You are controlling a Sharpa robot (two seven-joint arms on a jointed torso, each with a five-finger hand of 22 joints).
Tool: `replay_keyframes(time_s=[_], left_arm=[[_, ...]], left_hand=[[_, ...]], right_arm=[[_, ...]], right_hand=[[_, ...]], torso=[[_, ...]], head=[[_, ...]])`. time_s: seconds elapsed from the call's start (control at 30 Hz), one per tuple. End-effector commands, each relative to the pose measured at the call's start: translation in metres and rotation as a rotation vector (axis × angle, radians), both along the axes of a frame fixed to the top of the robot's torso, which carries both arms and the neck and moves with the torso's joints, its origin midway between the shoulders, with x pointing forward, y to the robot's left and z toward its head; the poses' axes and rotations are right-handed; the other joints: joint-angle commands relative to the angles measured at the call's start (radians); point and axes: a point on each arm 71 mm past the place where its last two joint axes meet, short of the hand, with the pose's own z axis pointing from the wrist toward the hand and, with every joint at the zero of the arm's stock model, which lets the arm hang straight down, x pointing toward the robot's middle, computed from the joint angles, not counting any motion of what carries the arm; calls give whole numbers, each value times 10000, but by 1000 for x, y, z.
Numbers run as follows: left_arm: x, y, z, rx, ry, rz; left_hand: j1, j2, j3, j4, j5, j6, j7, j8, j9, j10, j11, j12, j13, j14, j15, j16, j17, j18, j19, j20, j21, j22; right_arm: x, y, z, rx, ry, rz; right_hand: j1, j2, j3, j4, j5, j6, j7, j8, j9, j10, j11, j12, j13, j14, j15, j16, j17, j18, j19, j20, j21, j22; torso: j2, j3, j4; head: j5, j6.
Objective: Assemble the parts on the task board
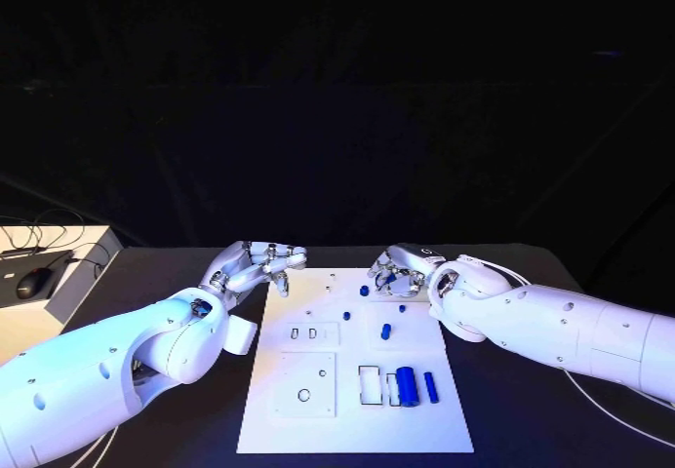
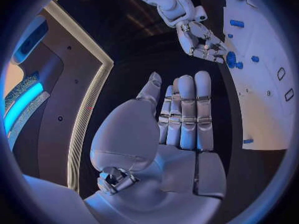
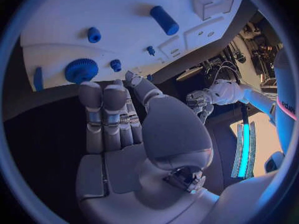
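One white board (image 1: 355,424). From above, at least six blue parts can be counted on it: three small pieces (image 1: 365,290) toward the board's far edge, one short cylinder (image 1: 385,332) at its middle, and one thick cylinder (image 1: 407,385) and one thin rod (image 1: 430,387) near its right edge. Two hands: the left hand (image 1: 260,265) at the board's far left corner, the right hand (image 1: 405,273) at its far right. One mouse (image 1: 34,283) well left of the board.

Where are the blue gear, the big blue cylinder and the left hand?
blue gear (image 3: 81,70), right wrist view, on its toothed top face.
big blue cylinder (image 1: 407,385), head view, mid-length on its side.
left hand (image 2: 181,115), left wrist view, on the middle of its straight fingers.
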Motion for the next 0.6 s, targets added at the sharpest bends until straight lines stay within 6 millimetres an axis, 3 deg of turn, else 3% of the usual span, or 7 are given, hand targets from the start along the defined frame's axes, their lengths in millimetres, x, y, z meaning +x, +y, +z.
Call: replay_keyframes(time_s=[0.03, 0.13, 0.2, 0.3, 0.37, 0.5, 0.6], left_arm=[[-2, -2, 0, 124, 32, -373], [-2, -1, 0, 154, 66, -382], [-2, 0, 0, 169, 93, -375], [-2, 2, -1, 186, 150, -373], [-1, 2, -2, 199, 181, -361], [0, 4, -3, 230, 240, -341], [0, 5, -3, 246, 273, -331]], left_hand=[[-117, -39, -71, 16, 16, -79, 5, 56, 4, -76, 24, 37, -1, -32, 79, -96, 18, 311, -4, 75, 49, 45], [-164, -34, -116, 16, 15, -125, 17, 53, 3, -156, 48, 56, -14, -62, 105, -170, 20, 346, -48, 114, 97, 95], [-185, -24, -147, 3, 16, -144, 24, 58, 4, -213, 65, 62, -31, -74, 121, -272, 1, 377, -109, 155, 123, 135], [-198, -6, -186, -24, 17, -149, 33, 65, 5, -223, 76, 77, -37, -31, 128, -415, -23, 421, -152, 200, 146, 178], [-220, -3, -198, -16, 15, -171, 45, 53, 1, -250, 85, 61, -44, -33, 135, -440, -25, 424, -163, 206, 143, 182], [-228, -5, -215, -21, 14, -226, 76, 40, -1, -301, 115, 17, -49, -41, 157, -533, -56, 430, -190, 228, 122, 180], [-244, -12, -243, -22, 15, -246, 88, 45, 0, -313, 126, -5, -48, -5, 162, -595, -66, 445, -187, 243, 115, 185]], right_arm=[[4, 1, 4, -324, -676, -256], [7, 4, 6, -199, -714, -214], [8, 5, 8, -89, -701, -199], [9, 6, 11, 69, -684, -167], [9, 6, 13, 129, -745, -152], [9, 7, 13, -29, -733, -139], [9, 8, 14, -272, -891, -204]], right_hand=[[-82, -177, 86, 59, 217, -92, 43, -11, 17, -534, 184, 7, 10, -176, 116, 414, 359, 196, 99, 179, 112, 355], [-173, -341, -115, 212, 352, -403, -124, -25, 15, -728, 210, 82, 22, -313, 207, 1497, 1886, 254, 226, 330, 262, 929], [-178, -384, -297, 319, 353, -378, -68, -32, 22, -880, 226, 66, 16, -437, 263, 1430, 1965, 319, 88, 389, 64, 802], [-71, -455, -541, 447, 244, -511, -161, -9, 14, -1111, 224, 159, 19, -1228, 244, -226, 813, 357, 438, 392, 141, 1203], [17, -486, -695, 547, 247, -424, -180, -34, 26, -1066, 196, 204, 3, -1005, 211, -760, 761, 466, 310, 369, -415, 621], [166, -192, -171, 353, 313, 259, -183, 60, 103, 413, -196, 505, 55, -74, -103, -162, 1234, 3, 1852, 118, 1491, 3682], [-17, -268, -101, 345, 421, 634, -274, 4, 137, 1078, -373, 265, 103, -21, -210, 625, 2035, -121, 2119, -44, 1992, 4484]], torso=[[151, -59, 137], [211, -107, 187], [246, -124, 206], [287, -146, 229], [314, -156, 244], [358, -170, 248], [392, -175, 258]], head=[[-69, 15], [-99, 31], [-114, 54], [-142, 46], [-154, 41], [-164, 39], [-158, 34]])
